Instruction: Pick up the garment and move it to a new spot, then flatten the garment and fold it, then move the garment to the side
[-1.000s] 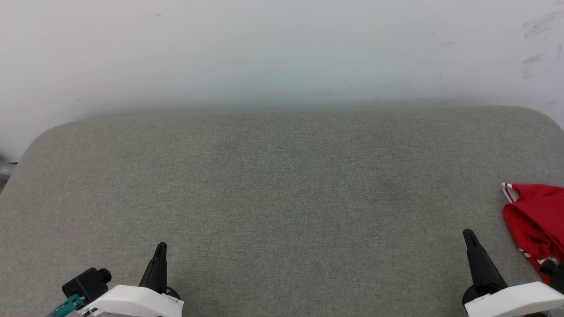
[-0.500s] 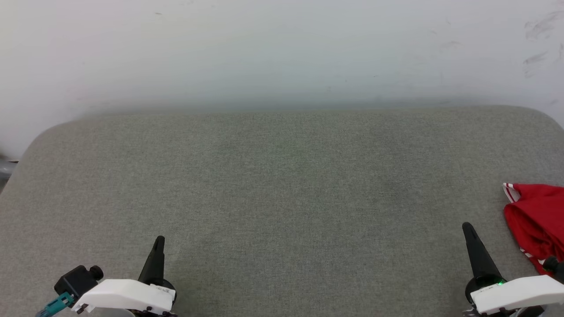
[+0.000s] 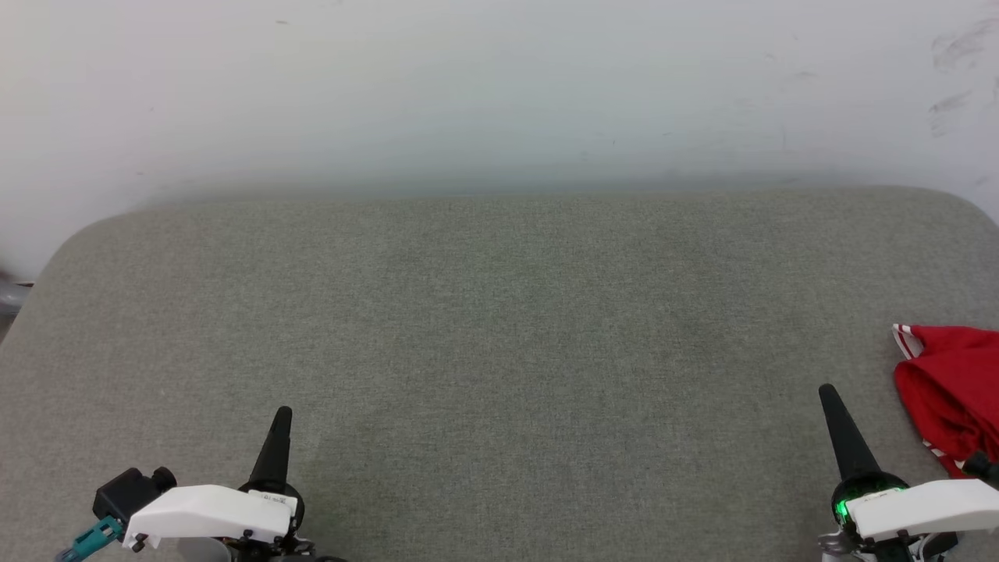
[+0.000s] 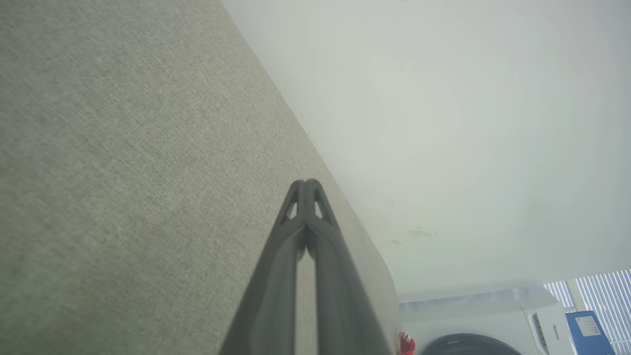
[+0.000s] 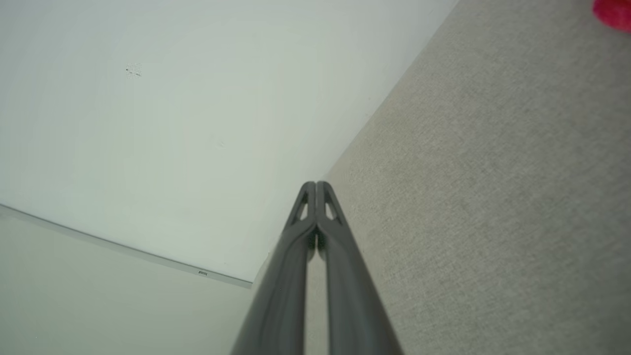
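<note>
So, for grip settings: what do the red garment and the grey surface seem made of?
The garment: thin, soft fabric, matte red with white-striped trim; it bunches in loose folds. The surface: grey woven cloth, matte, with a fine visible weave; rounded corners hint at padding, unconfirmed.

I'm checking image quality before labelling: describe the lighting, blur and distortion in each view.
Head view: soft, even light, no glare; the far edge of the grey surface is hazy, the garment cropped at the frame's right. Left wrist view: tilted, wall washed pale, the left gripper and its fingers soft-edged. Right wrist view: garment a blurred red corner patch.
</note>
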Robot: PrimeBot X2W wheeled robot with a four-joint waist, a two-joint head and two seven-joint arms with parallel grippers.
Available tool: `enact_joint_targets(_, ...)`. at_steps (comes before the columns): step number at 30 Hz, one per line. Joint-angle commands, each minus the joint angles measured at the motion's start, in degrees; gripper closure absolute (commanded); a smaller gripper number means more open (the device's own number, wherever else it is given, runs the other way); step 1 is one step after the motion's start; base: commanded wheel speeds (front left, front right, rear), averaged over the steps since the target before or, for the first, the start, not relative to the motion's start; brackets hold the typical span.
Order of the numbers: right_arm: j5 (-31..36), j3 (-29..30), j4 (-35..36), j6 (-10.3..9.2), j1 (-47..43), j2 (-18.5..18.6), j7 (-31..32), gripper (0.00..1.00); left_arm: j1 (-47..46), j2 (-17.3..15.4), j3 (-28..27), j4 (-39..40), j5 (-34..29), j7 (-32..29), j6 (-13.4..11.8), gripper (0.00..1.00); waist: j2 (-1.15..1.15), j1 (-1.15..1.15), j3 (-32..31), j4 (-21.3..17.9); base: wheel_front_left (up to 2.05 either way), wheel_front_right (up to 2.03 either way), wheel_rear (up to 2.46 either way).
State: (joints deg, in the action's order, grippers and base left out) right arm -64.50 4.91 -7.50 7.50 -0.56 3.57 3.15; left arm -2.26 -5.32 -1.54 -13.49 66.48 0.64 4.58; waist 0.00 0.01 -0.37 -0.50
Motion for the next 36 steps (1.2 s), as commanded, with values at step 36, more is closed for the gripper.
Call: enact_joint_targets(36, -19.3, 0.5, -4.3, -0.01, 5.2, 0.2, 1.8, 1.00, -3.3, 1.6, -3.6, -0.3, 17.3, -4.9, 2.2, 1.00, 0.00, -0.01, 0.3, 0.3, 0.00, 0.00, 0.00)
